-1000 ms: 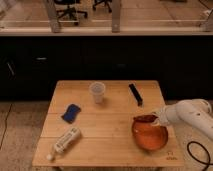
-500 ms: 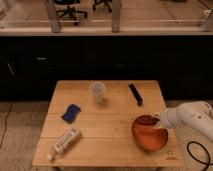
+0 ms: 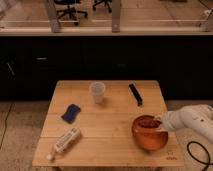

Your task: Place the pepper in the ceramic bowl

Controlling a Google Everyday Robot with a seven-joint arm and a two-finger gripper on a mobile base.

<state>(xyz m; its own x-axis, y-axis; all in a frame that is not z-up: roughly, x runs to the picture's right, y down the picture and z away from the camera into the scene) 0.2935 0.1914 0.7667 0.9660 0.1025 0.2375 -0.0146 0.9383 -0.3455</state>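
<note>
So my hand (image 3: 161,124) is parked right at the far-right rim of the ceramic bowl (image 3: 149,139), which sits near the bench's (image 3: 115,130) front right corner. There's a dark reddish thing inside the bowl just beside my hand that looks like the pepper (image 3: 147,123). My hand is closed, but can't tell if it's holding it. Front left there's a white bottle (image 3: 64,142) lying down, then a blue sponge (image 3: 71,113). Farther back, a translucent cup (image 3: 97,92) and a black marker-like thing (image 3: 135,94).
</note>
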